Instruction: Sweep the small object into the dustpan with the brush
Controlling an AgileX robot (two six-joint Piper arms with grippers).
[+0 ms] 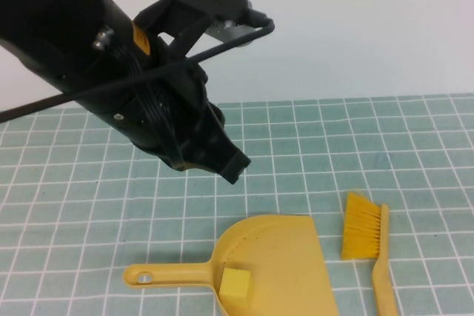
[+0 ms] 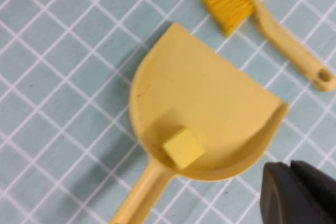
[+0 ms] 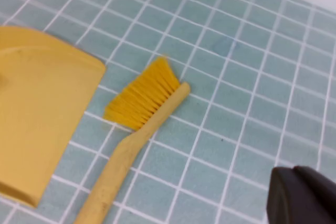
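Observation:
The yellow dustpan (image 1: 285,253) lies flat at the table's near edge, with its handle pointing left. The small pale-yellow cube (image 1: 236,284) sits inside it, near the handle end; it also shows in the left wrist view (image 2: 182,148), inside the dustpan (image 2: 210,93). The brush (image 1: 363,233) lies on the table just right of the dustpan, held by nothing, with its bristles pointing left, toward the dustpan. My left gripper (image 1: 228,164) hangs above the table behind the dustpan, shut and empty (image 2: 290,166). My right gripper (image 3: 293,171) is shut and empty.
The table is covered by a green mat with a white grid (image 1: 355,153). A white wall stands behind it. My left arm and its cable fill the upper left of the high view. My right arm is out of the high view.

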